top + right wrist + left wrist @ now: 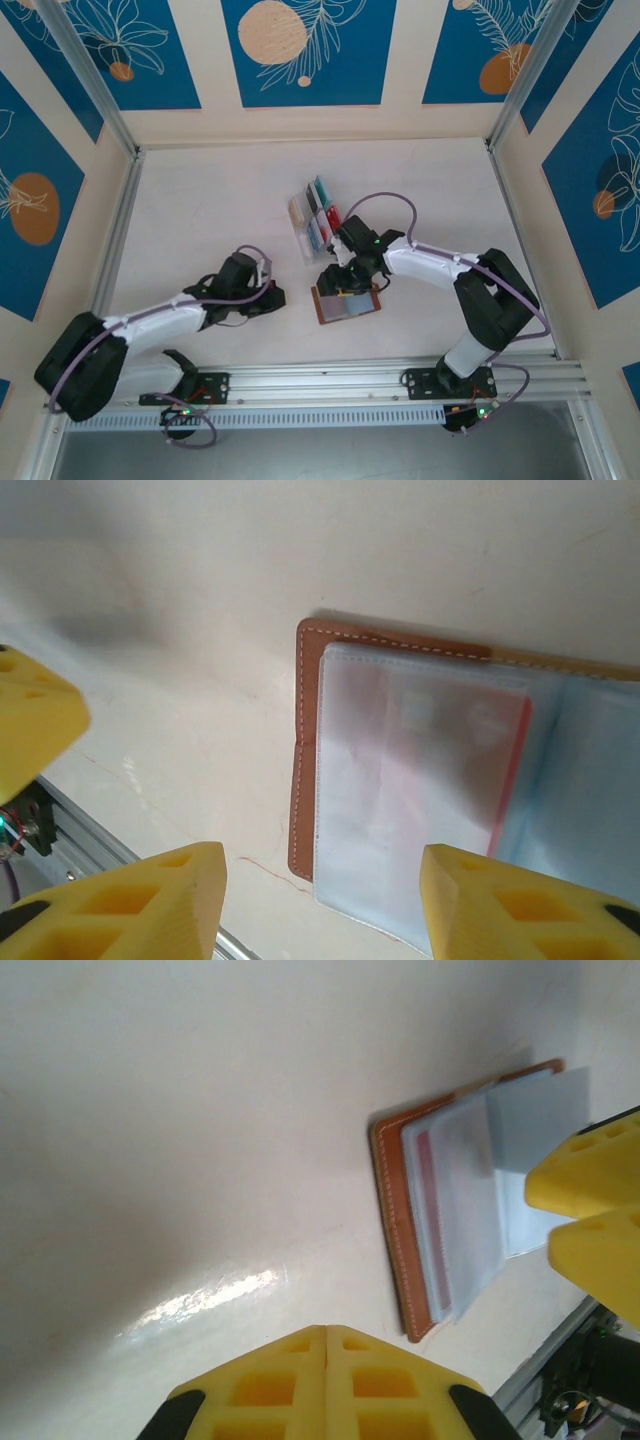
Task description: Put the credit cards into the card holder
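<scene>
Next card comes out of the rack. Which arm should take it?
Right. The right tool is open and sits over the open card holder, near the card rack. The left tool is shut and farther from the rack.

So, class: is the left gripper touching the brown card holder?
Apart. The left wrist view shows a stretch of bare table between the left gripper and the card holder.
</scene>
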`<state>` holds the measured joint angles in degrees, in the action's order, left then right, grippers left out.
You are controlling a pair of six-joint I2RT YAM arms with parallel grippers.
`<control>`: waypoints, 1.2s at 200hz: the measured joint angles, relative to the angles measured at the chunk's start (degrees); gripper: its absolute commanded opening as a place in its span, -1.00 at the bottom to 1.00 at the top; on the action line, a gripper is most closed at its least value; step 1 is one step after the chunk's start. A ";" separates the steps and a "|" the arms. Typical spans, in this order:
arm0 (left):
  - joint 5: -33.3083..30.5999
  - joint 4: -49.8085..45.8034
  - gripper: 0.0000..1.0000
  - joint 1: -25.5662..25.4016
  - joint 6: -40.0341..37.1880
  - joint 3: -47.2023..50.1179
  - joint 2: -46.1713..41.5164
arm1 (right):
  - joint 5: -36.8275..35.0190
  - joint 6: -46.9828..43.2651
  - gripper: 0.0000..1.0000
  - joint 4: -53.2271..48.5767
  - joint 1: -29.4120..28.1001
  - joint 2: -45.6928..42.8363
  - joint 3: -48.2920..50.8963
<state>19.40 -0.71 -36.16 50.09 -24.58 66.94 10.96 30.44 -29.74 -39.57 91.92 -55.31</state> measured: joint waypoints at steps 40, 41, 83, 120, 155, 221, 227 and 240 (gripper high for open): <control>0.59 -8.85 -0.90 3.30 -2.97 -0.46 -10.21 | -2.08 0.04 0.15 -3.85 0.85 -2.32 -4.98; 0.61 -9.09 -0.90 3.39 -3.17 -0.52 -10.40 | -2.27 0.02 0.15 -4.00 0.90 -2.47 -5.33; 3.43 -13.55 -0.88 4.68 -6.73 -6.21 -9.22 | -9.57 -0.50 0.18 -8.85 5.40 -3.21 -18.18; 6.25 -10.56 -0.89 6.21 -7.89 -13.97 0.87 | -12.22 -3.06 0.21 -11.45 11.21 1.88 -27.39; 8.07 -4.90 -0.90 6.95 -8.15 -20.06 12.09 | -11.61 -5.27 0.18 -12.15 14.67 10.32 -33.99; 10.43 0.83 -0.90 7.45 -6.91 -23.12 20.98 | -7.89 -6.97 0.06 -12.41 14.95 16.11 -35.65; 10.56 1.07 -0.90 7.45 -6.91 -23.17 20.98 | -7.69 -7.02 0.04 -12.39 14.95 16.11 -35.69; 10.64 1.49 -0.90 7.45 -6.91 -23.17 20.98 | -7.61 -7.13 0.01 -12.35 14.95 16.11 -35.76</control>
<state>30.04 0.78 -28.71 43.18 -47.75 87.92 3.36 23.31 -42.09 -24.62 108.03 -91.07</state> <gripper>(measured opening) 0.054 0.585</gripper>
